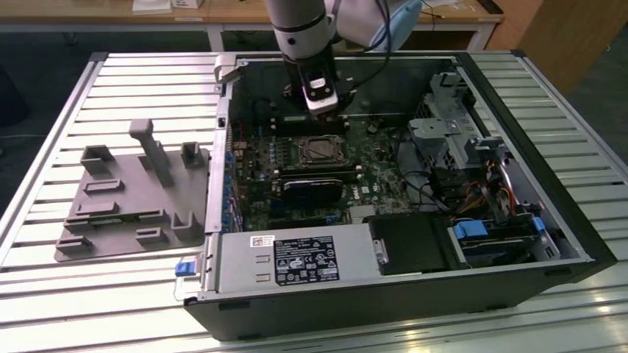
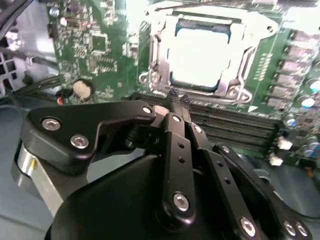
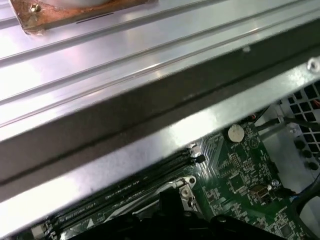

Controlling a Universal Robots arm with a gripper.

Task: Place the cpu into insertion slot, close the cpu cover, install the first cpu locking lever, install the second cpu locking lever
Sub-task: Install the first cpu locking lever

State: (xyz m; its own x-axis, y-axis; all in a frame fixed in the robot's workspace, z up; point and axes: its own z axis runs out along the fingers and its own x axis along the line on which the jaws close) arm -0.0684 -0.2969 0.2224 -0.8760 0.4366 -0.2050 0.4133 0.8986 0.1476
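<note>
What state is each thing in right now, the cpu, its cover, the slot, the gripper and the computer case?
cpu: seated in the insertion slot.
insertion slot: filled.
cpu cover: down around the cpu.
gripper: fingers together, empty, beside the slot.
computer case: side open, lying flat.

End effector (image 2: 176, 102) hides the cpu cover's (image 2: 200, 90) near edge.

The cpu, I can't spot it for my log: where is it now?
The cpu sits in the insertion slot under the cpu cover, mid-board in the exterior view, with the gripper just beyond the slot's far edge.
</note>
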